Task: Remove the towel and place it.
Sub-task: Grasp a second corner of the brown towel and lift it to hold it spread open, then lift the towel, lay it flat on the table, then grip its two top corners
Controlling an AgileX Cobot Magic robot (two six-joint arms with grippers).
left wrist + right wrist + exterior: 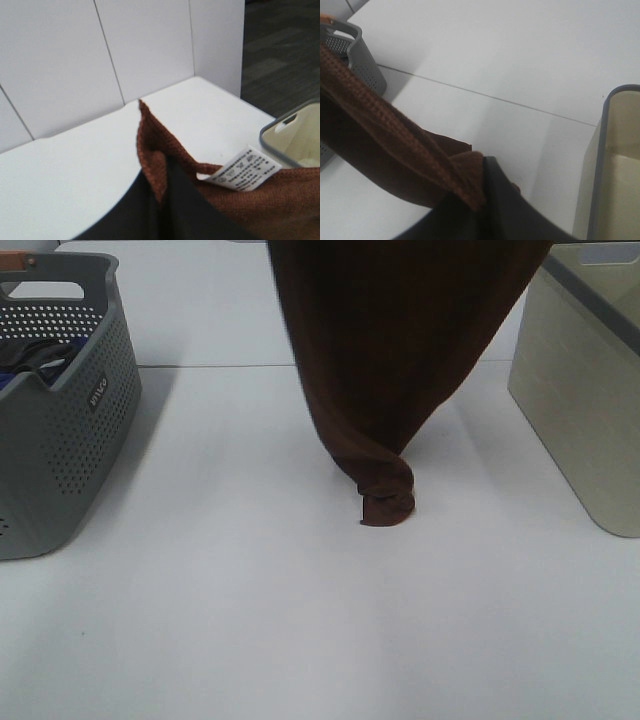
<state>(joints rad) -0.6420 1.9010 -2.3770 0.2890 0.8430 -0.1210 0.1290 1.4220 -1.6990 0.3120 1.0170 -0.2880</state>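
Towel — dark brown, hanging, bottom tip curled.

I see print in two places only. A white tag at the hemmed edge of the towel carries care symbols and lines of fine black type, too small for me to read. Well left of the towel in the high view, the grey basket wears a small grey label with pale sideways letters I cannot spell out.
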